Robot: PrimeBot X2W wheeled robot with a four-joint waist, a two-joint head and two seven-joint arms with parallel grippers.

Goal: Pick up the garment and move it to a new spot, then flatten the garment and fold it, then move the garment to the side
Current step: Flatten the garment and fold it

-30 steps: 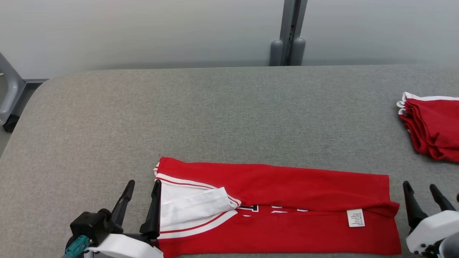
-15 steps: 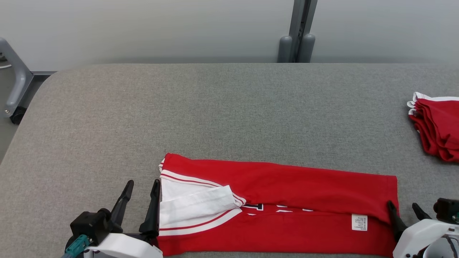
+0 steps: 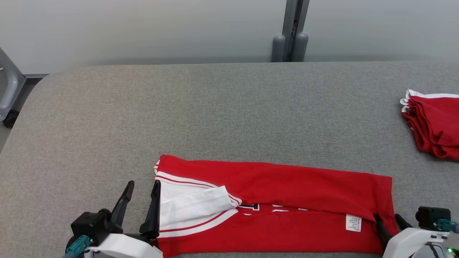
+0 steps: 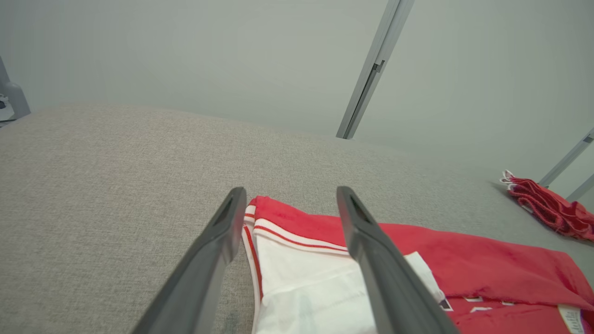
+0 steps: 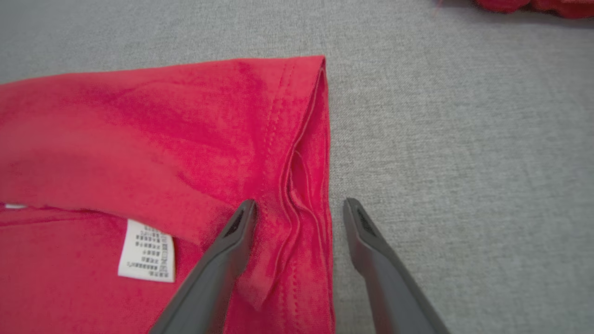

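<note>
Right claw (image 3: pixel 386 216): jaws spread, nothing held. It straddles the garment's hemmed right edge, with one finger down at the red cloth (I cannot tell if it touches) and the other over bare tabletop (image 3: pixel 215 107).
Left claw (image 3: pixel 143 184): jaws spread wide, nothing held. It sits astride the garment's left edge, one finger above the white sleeve (image 3: pixel 193 204), the other over the tabletop.
Garment (image 3: pixel 287 186): a red jersey folded into a long band, lying flat near the tabletop's front edge between the two claws.
Risk, layers: the hem shows several plies with a gap. A shallow pinch would likely catch only the top ply, and the fold would open on lifting.
Risk, uneven lift: if one end slips, the band could twist and the loose sleeve spill out.
Risk, red pile (image 3: pixel 435 125): it lies well apart, so a snag is unlikely.
</note>
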